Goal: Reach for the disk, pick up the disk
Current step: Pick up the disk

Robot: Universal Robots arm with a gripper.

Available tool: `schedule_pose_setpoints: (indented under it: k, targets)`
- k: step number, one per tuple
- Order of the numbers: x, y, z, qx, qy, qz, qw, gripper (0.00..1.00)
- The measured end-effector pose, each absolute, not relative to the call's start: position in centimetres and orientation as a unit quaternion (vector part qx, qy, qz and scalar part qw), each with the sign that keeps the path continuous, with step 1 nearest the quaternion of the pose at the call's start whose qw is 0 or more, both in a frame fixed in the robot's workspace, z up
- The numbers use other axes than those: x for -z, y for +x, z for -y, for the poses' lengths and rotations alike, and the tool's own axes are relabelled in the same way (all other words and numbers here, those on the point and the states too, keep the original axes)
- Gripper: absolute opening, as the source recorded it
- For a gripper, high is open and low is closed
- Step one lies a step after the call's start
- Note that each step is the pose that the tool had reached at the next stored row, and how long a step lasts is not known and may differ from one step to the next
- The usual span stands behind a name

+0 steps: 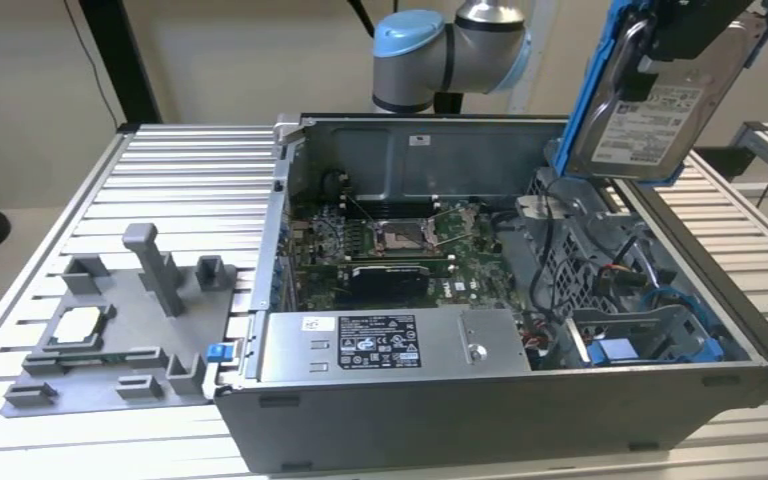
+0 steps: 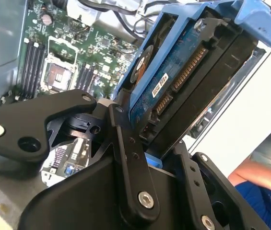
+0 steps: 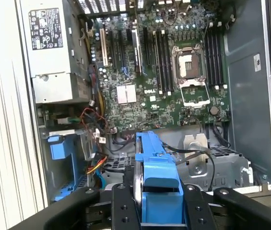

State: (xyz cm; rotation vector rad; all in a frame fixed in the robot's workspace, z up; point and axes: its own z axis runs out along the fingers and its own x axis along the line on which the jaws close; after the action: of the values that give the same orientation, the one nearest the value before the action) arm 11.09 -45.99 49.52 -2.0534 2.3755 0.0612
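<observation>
Gripper [image 2: 147,139]: black fingers clamped on the disk, one on each flat side, in both wrist views
Disk [image 1: 654,105]: held in the air, tilted, above the case's far corner on the exterior view's right; white label faces the camera; blue frame along its edges; blue circuit side and connectors show in the second wrist view
Case [image 1: 491,400]: open on the worktop [image 1: 184,160]; motherboard [image 3: 173,81] with bare socket inside; power supply [image 1: 384,345] at the near wall; blue bracket [image 1: 618,350] near it
Grey fixture [image 1: 117,330]: on the worktop at the exterior view's left, a small square chip [image 1: 80,322] resting in it
Arm [image 1: 444,45]: behind the case
</observation>
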Motion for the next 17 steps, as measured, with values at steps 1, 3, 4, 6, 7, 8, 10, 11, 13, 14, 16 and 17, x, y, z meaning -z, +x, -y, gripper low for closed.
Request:
schedule_pose_setpoints:
  k: [1,3,4,6,7,8,10,11,13,14,16,17]
  targets:
    - [-49.5,11.1,46.2,-0.02,-0.653,-0.757,0.001,0.0]
    - [-49.5,11.1,46.5,-0.019,-0.653,-0.758,0.001,0.0]
    - [-49.5,11.1,46.7,-0.019,-0.652,-0.758,0.001,0.0]
    - [-49.5,11.1,47.0,-0.02,-0.651,-0.759,0.001,0.0]
    - [-49.5,11.1,47.1,-0.02,-0.651,-0.759,0.001,0.0]
    - [-49.5,11.2,47.3,-0.02,-0.65,-0.76,0.001,0.0]
    - [-49.4,11.2,47.6,-0.02,-0.649,-0.76,0.001,0.0]
    - [-49.4,11.2,47.7,-0.019,-0.649,-0.761,0.001,0.0]
    - [-49.4,11.2,48.0,-0.019,-0.648,-0.762,0.001,0.0]
    - [-49.4,11.2,48.1,-0.019,-0.647,-0.762,0.001,0.0]
    - [-49.4,11.2,48.4,-0.019,-0.646,-0.763,0.001,0.0]
    - [-49.4,11.3,48.5,-0.019,-0.645,-0.764,0.001,0.0]
